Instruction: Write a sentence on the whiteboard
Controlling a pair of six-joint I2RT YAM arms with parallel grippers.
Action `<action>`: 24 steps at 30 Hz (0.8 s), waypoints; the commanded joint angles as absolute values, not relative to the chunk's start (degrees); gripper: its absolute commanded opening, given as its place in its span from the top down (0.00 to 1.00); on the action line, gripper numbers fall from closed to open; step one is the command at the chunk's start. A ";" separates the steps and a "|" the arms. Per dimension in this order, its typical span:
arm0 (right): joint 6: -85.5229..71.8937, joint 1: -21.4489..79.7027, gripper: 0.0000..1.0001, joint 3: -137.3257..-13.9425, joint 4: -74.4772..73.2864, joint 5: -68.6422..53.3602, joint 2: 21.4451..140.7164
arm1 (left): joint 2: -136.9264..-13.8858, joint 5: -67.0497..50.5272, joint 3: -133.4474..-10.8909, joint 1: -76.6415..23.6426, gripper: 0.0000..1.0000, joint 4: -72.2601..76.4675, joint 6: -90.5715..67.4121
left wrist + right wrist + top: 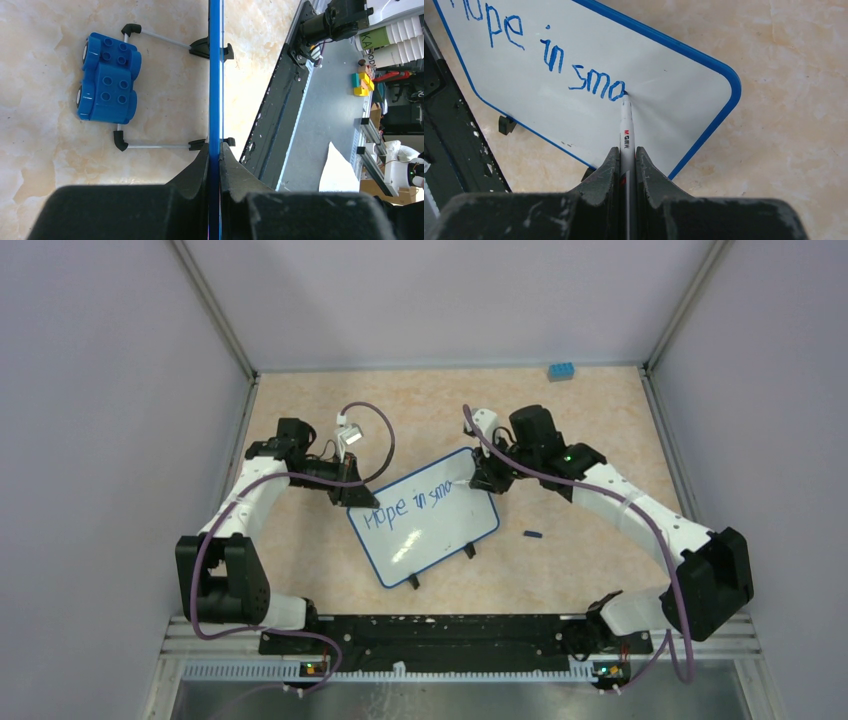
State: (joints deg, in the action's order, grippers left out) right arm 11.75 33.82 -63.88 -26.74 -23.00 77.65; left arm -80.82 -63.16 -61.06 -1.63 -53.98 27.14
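Blue-rimmed glossy white whiteboard, rim clamped in left gripper; right gripper pinches white marker, tip touching after "sma". Blue handwritten sentence must run on rightward.

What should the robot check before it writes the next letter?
1. Left gripper shut on the whiteboard edge: ok.
2. Right gripper shut on the marker: ok.
3. Marker tip touching the board just after "sma": ok.
4. White space to the right of the tip for more letters: ok.
5. Sentence finished: not ok, only "Hope in sma" is written.
6. Enough ink in the marker: cannot tell.
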 commanded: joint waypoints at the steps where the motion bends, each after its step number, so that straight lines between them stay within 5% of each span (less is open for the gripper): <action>1: 11.27 32.96 1.00 -66.89 -23.57 -21.14 77.60 | -79.57 -62.80 -60.38 -1.86 1.00 -53.85 27.55; 24: 12.69 33.75 1.00 -63.25 -26.54 -23.04 76.94 | -79.57 -63.02 -60.52 -1.85 1.00 -53.79 27.65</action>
